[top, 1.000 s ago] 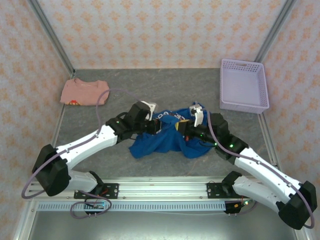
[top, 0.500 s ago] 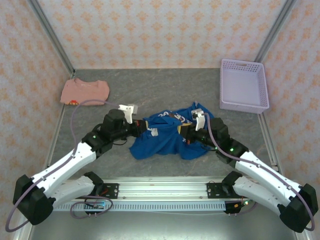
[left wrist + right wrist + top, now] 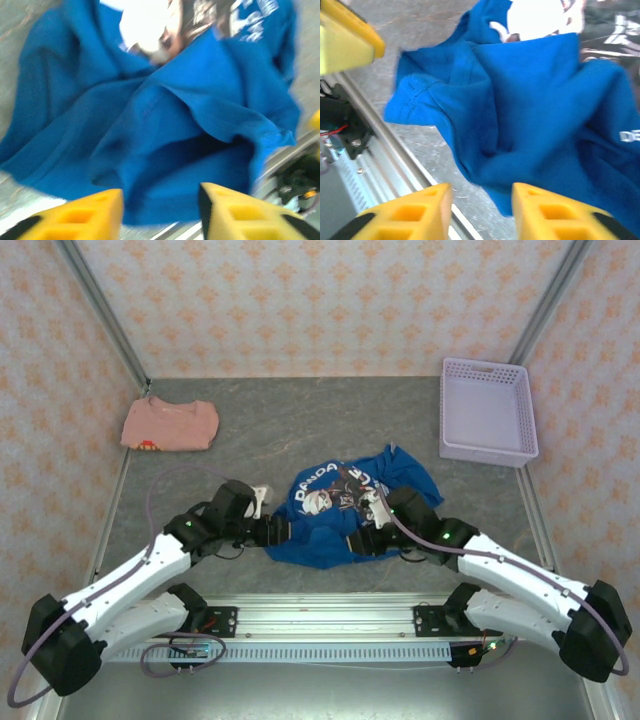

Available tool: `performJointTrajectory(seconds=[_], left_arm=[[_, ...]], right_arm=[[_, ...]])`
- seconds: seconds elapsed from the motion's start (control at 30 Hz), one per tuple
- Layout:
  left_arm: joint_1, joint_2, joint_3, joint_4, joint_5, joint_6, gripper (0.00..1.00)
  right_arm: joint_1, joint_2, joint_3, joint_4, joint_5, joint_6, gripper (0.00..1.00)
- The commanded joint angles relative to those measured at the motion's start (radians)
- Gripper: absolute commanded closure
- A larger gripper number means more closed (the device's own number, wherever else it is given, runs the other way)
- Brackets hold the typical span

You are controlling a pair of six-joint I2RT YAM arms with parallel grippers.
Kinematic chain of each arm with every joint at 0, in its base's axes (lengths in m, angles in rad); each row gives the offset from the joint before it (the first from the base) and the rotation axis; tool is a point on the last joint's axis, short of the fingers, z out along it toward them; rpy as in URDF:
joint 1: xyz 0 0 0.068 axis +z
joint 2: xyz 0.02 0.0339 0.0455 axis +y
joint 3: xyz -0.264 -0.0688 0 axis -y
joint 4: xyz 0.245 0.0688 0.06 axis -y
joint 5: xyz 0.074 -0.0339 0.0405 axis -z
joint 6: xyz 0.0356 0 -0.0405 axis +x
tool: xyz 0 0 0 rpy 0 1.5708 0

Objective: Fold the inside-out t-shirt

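Both arms reaching inward, left hand (image 3: pixel 275 531) and right hand (image 3: pixel 362 540) low, fingers parted, facing each other

The blue t-shirt (image 3: pixel 345 505) blocks mid-table. Open table (image 3: pixel 310 420) lies beyond it, between the pink shirt (image 3: pixel 170 425) and the lilac basket (image 3: pixel 487 410).

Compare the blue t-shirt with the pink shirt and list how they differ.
The blue t-shirt is royal blue; the pink shirt is salmon. The blue t-shirt lies crumpled in loose folds; the pink shirt is folded flat and neat. The blue t-shirt sits mid-table; the pink shirt lies at the far left corner. Both rest on the grey table.
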Motion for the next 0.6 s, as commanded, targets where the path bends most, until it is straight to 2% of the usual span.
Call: performJointTrajectory(seconds=[0.0,0.1,0.2,0.23,0.3,0.33,0.4,0.57], left_arm=[[0.021,0.037,0.127,-0.135,-0.051,0.082,0.44],[0.074,0.091,0.172,-0.026,-0.150,0.073,0.31],[0.109,0.265,0.227,0.111,-0.244,0.068,0.28],[0.127,0.355,0.273,0.106,-0.266,0.076,0.28],[0.166,0.500,0.345,0.103,-0.226,0.096,0.27],[0.176,0.559,0.367,0.124,-0.200,0.097,0.28],[0.177,0.653,0.414,0.152,-0.136,0.123,0.26],[0.175,0.860,0.546,0.162,-0.071,0.147,0.26]], right_arm=[[-0.045,-0.032,0.059,-0.003,0.128,0.002,0.56],[-0.165,0.050,0.086,0.118,0.197,0.038,0.52],[-0.217,0.244,0.208,0.140,0.337,0.018,0.47],[-0.220,0.343,0.275,0.102,0.396,-0.012,0.44],[-0.243,0.512,0.394,0.026,0.486,-0.056,0.41],[-0.275,0.595,0.446,-0.011,0.485,-0.064,0.40],[-0.325,0.713,0.507,-0.032,0.466,-0.086,0.32],[-0.368,0.889,0.613,-0.021,0.499,-0.114,0.28]])
